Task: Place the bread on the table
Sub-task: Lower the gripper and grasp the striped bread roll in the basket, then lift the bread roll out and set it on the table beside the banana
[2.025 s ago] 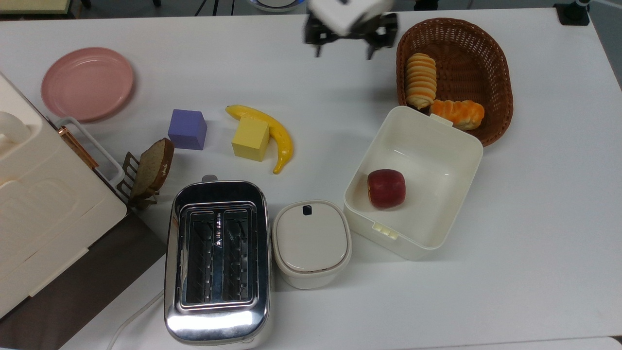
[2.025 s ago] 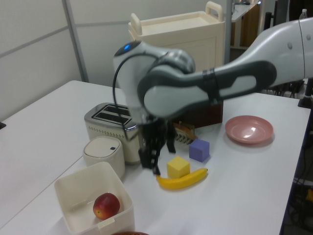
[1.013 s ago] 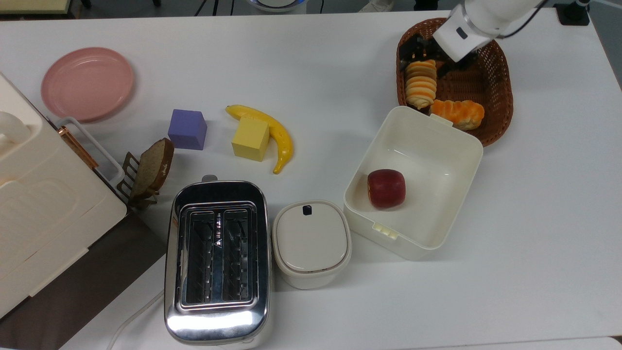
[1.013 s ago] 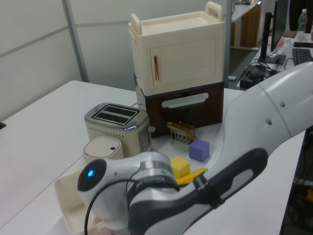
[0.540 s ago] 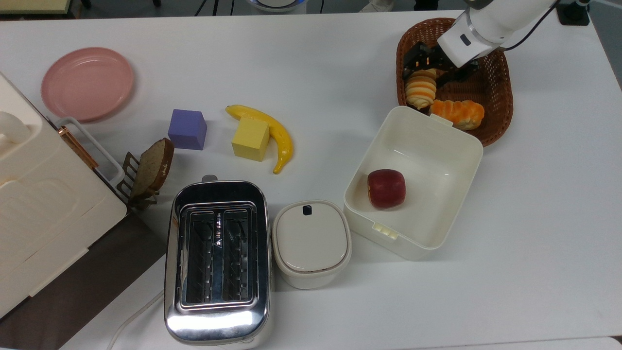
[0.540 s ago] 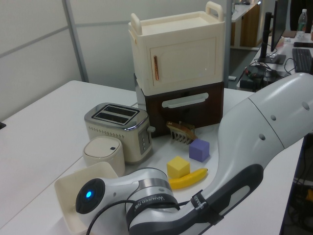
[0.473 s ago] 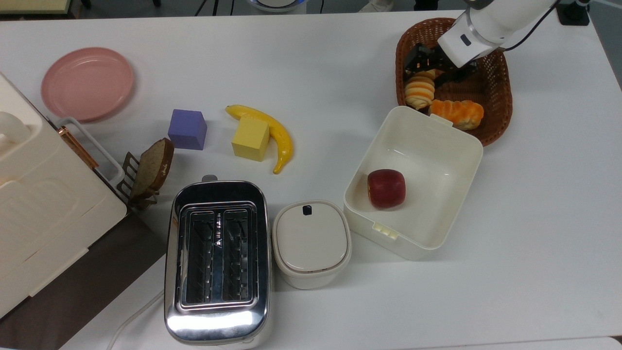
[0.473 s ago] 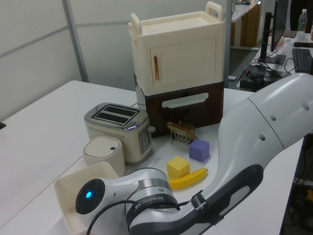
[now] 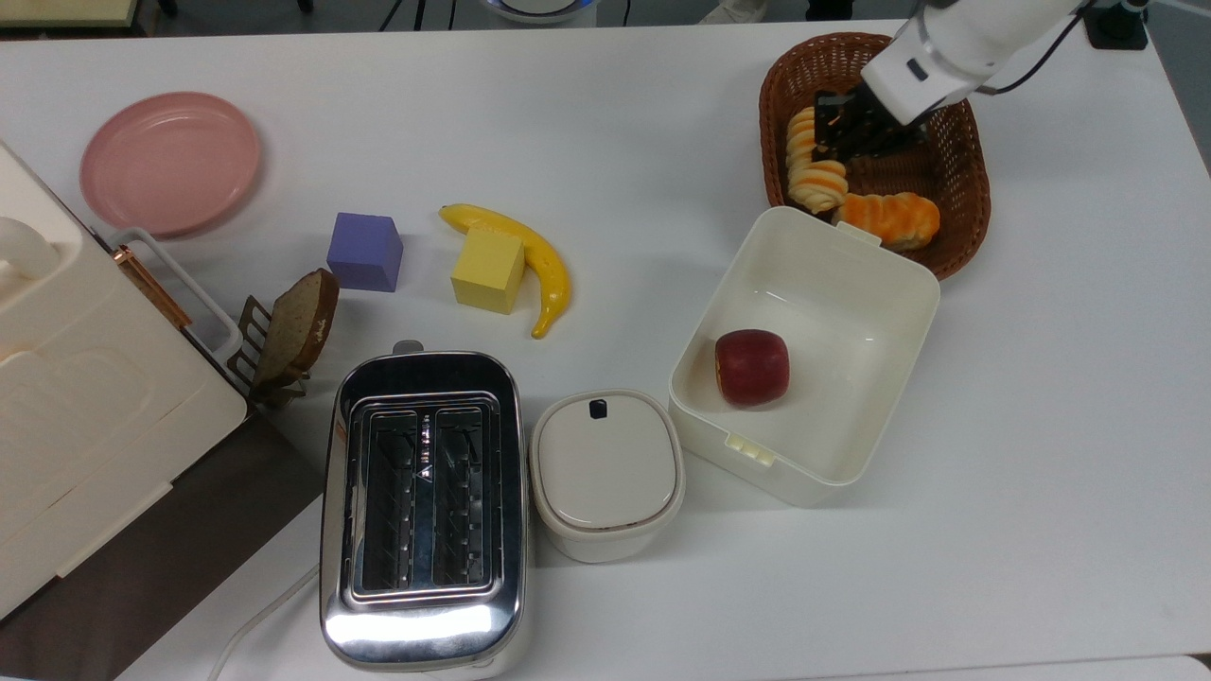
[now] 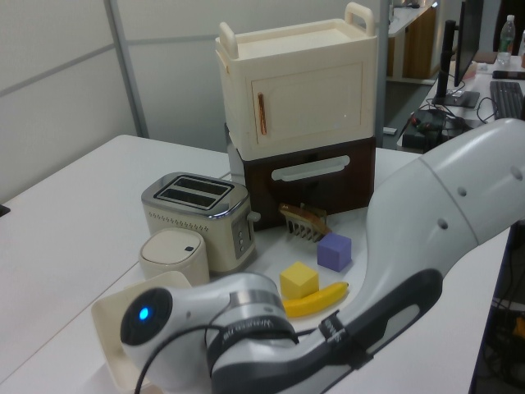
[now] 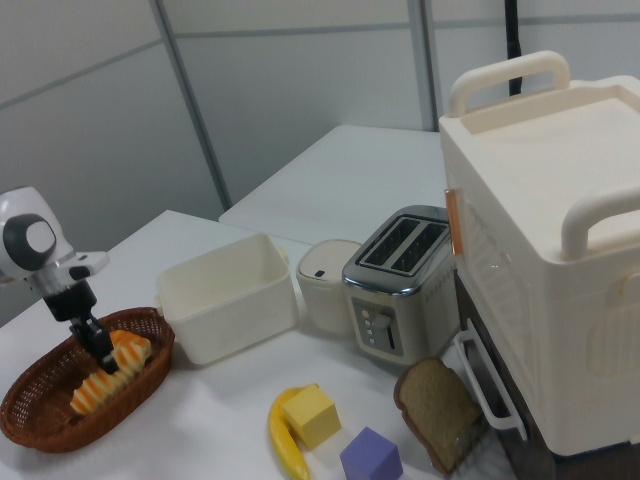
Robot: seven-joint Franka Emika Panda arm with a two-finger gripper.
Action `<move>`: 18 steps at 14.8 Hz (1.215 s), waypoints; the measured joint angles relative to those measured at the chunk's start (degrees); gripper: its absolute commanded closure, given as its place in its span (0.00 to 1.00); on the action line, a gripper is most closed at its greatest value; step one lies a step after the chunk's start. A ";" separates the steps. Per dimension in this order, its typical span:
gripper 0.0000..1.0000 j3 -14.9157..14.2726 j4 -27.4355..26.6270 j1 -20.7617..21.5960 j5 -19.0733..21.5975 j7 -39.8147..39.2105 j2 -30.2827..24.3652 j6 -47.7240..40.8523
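The bread (image 9: 812, 180) is a long cream-and-orange ridged roll. It lies along the left side of the brown wicker basket (image 9: 960, 161) in the top view, at the white table's (image 9: 662, 113) far right. My gripper (image 9: 840, 144) hangs at a slight tilt into the basket, right on the roll's middle, and covers part of it. In the right view the gripper (image 11: 106, 362) meets the bread (image 11: 90, 393) near its middle, inside the basket (image 11: 35, 425). My arm (image 10: 344, 320) takes up the foreground of the left view.
A lumpy orange roll (image 9: 889, 218) lies beside the bread in the basket. A white box (image 9: 913, 284) holding a red apple (image 9: 752, 367) butts against the basket's near side. Banana (image 9: 549, 265), yellow block (image 9: 487, 270), purple block (image 9: 364, 251), toaster (image 9: 421, 501), lidded pot (image 9: 605, 473) and pink plate (image 9: 170, 161) stand further left.
The gripper swung from the table's far middle to the basket and came down onto the bread. In the last half second the basket slid slightly toward the top view's left.
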 measured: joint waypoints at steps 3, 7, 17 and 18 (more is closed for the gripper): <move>0.80 -0.03 1.38 -1.16 0.47 -3.46 -4.87 -6.69; 0.74 -0.26 1.42 -11.41 4.13 -18.65 -11.68 -15.07; 0.00 -1.19 -0.15 -21.61 4.49 -27.79 -10.68 -15.53; 0.00 -1.62 -0.09 -21.63 4.46 -27.79 -10.72 -15.45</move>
